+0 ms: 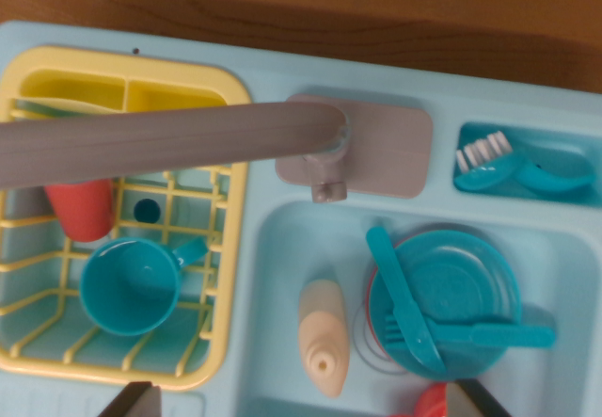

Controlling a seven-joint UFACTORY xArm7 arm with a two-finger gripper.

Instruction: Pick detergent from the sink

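One cream-coloured detergent bottle is seen standing upright in the pale blue sink basin, nozzle toward the bottom of the wrist view, close to the basin's left wall. Only the two dark fingertips of the gripper are visible at the lower edge, one near each bottom corner; they are spread wide apart and nothing is held between them.

Several risks can be judged from this layout. The bottle is rounded and tapered, so it could be squeezed out of the pads or tipped over if it is gripped near the narrow nozzle rather than across the fuller body. Just beside it on the wrist view's right, a stack of blue plates with a blue fork and knife is set, and a red item, only partly in view, lies near the lower edge; one finger could be caught on the plate rim during descent. The other finger could be jammed against the basin wall, since little room is left there.

Open room is found mainly above the bottle, toward the grey faucet base. The faucet spout is swung over the yellow dish rack, which holds a teal cup and a red cup, so the basin is left unobstructed overhead.
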